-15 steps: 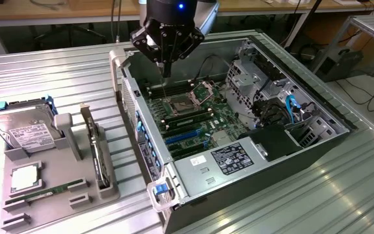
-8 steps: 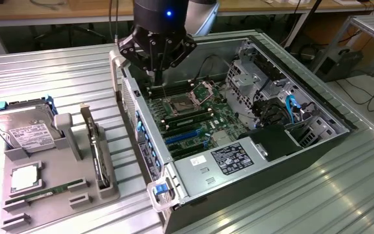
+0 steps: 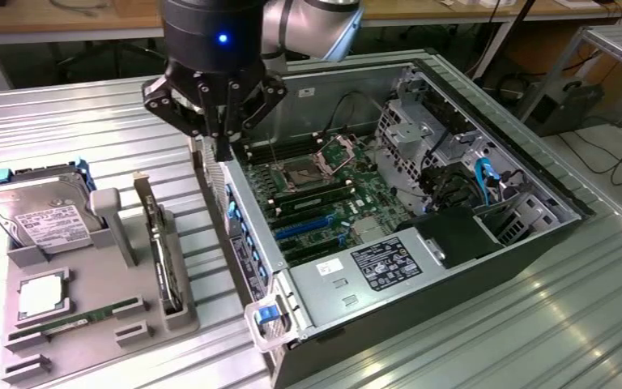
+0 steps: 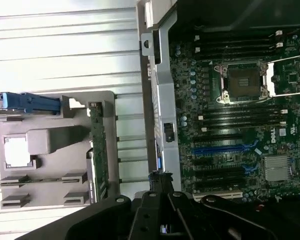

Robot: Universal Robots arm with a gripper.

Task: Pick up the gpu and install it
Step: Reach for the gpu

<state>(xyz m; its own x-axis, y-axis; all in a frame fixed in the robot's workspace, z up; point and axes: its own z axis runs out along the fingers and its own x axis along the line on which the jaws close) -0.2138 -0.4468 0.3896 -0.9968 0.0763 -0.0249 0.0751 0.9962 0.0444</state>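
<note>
Currently the gpu (image 3: 159,251) stands in its tray (image 3: 106,279), apart from the closed, empty tool (image 3: 224,150)

We see bright, even light from above; the ribbed metal table (image 3: 549,324) glares near-white, most in the wrist view, while the computer case (image 3: 322,97) holds deep shadow inside.

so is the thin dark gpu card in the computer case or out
Out. The thin dark gpu card stands on edge in the grey tray, beside the open metal computer case; the blue motherboard slots sit empty.
</note>
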